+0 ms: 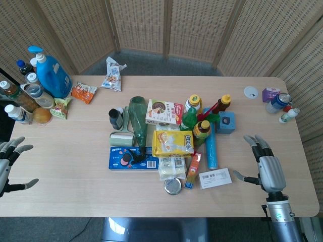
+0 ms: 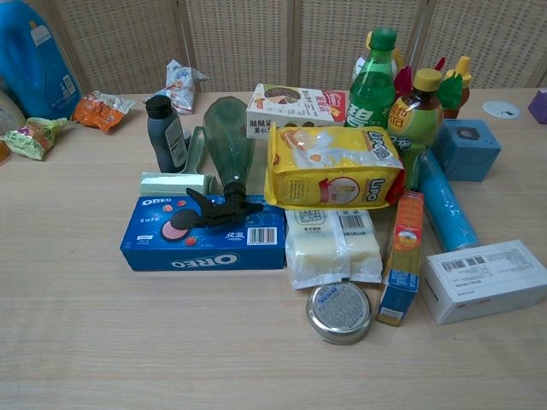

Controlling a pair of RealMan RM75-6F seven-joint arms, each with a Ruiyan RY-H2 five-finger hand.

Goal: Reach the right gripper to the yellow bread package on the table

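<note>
Yellow bread package [image 2: 334, 168]: reads "Lipo", touching the Oreo box's [image 2: 203, 236] right end.
Oreo box: blue, "OREO" printed.
Right hand [image 1: 265, 164]: fingers apart, empty, well right of the package.
Left hand [image 1: 7, 160]: fingers spread, empty.

left hand [image 1: 10, 161] cropped, detergent bottle [image 2: 34, 55] cropped

Readable print on the table's goods

The blue biscuit box [image 2: 203, 234] shows "OREO" twice: small on its top face and large, upside down, on its front edge. The yellow bread package [image 2: 333, 169] carries dark lettering down its right end that looks like "Lipo". Barcodes mark the white box [image 2: 485, 278] and the clear packet [image 2: 333, 246], digits too small to read.
</note>
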